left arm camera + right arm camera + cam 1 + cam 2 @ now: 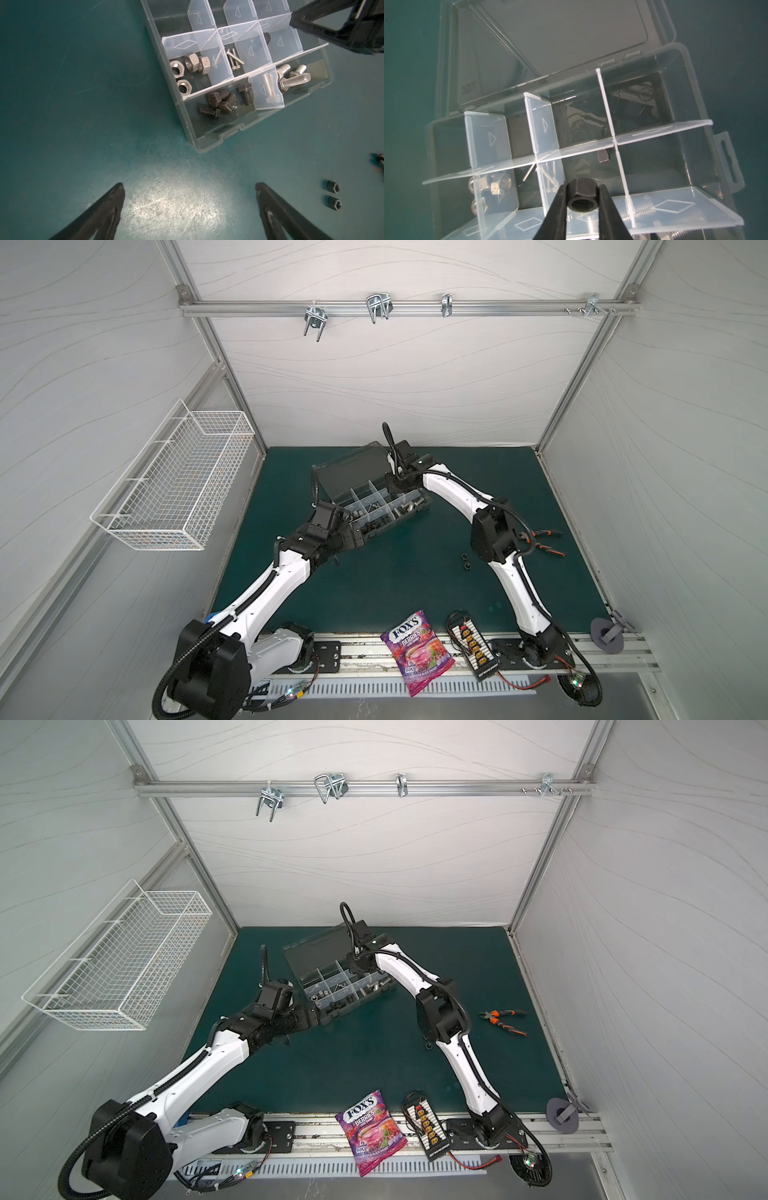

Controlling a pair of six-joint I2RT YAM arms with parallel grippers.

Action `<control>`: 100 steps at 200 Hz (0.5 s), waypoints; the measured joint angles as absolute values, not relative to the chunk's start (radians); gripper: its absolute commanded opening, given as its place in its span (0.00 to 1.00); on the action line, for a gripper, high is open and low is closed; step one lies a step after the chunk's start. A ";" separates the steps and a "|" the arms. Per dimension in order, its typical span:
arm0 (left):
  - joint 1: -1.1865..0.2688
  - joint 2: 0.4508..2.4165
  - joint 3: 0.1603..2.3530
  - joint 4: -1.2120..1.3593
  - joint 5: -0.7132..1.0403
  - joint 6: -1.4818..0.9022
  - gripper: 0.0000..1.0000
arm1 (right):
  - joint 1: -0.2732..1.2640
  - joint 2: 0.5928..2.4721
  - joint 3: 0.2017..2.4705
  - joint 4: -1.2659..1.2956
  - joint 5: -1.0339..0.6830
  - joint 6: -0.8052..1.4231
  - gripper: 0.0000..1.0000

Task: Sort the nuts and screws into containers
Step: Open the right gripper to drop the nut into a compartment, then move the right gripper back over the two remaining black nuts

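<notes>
A black hexagonal nut [581, 197] is clamped in the right pincer [582, 188] over the smoky-grey plastic organizer box [691, 87]; the left pincer [189, 185] is spread apart.

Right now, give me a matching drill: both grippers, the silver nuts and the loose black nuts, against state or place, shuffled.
Things:
1. left gripper
2. right gripper
3. silver nuts
4. loose black nuts

State or place:
A. in a compartment of the organizer box
B. open, empty
C. on the green mat, outside the box
D. shut on a black nut

Pairs: 1-B; 2-D; 3-A; 4-C
</notes>
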State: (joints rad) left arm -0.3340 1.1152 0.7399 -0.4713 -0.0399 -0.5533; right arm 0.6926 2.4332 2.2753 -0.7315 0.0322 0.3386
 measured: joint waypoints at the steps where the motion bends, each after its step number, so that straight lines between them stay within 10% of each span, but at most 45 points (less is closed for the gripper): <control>1: -0.334 1.115 0.740 -0.471 -0.040 -0.553 0.99 | 0.693 2.433 2.275 -0.731 0.032 0.339 0.23; 37: -0.334 1.113 0.742 -0.472 -0.040 -0.553 0.99 | 0.691 2.438 2.275 -0.731 0.023 0.334 0.42; 100: -0.334 1.108 0.752 -0.472 -0.041 -0.553 0.99 | 0.691 2.438 2.276 -0.734 0.017 0.328 0.46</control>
State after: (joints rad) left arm -0.3340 1.1080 0.7517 -0.4725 -0.0410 -0.5533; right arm 0.6910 2.4378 2.2757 -0.7341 0.0174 0.3279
